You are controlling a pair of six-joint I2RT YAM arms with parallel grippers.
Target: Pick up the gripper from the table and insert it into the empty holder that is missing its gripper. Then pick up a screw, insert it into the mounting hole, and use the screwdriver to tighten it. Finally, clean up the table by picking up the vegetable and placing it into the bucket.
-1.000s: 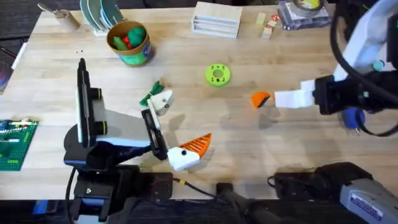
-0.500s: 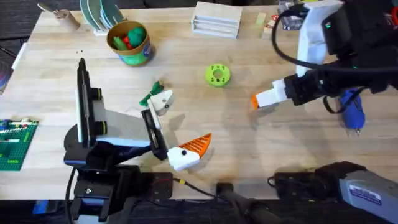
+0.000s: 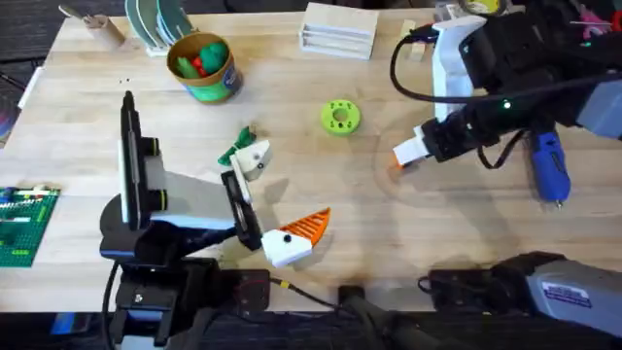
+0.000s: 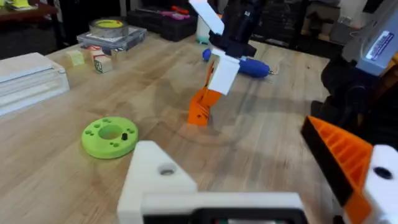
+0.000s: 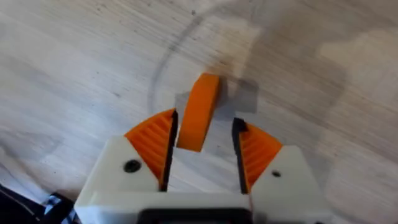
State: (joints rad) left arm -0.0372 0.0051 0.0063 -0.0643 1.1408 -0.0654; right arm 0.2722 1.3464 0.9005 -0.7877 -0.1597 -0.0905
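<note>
On the pale wood-grain bench (image 3: pixel 389 233), we've got the right hand (image 5: pixel 204 149) part-open around the smooth orange wedge gripper (image 5: pixel 198 112); left hand (image 3: pixel 272 209) wide open, one mount bare.

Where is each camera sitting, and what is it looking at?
Overhead: sits above the table over the arm bases, looking down and forward; both arms show, the right pincer over the orange gripper piece.
Left wrist: rides the left arm, looking across the table; its own bare white holder and orange finger show in front.
Right wrist: rides the right arm, looking down; its orange pads stand either side of the piece.
Shared: the overhead and left wrist views both show the green disc and blue screwdriver.
</note>
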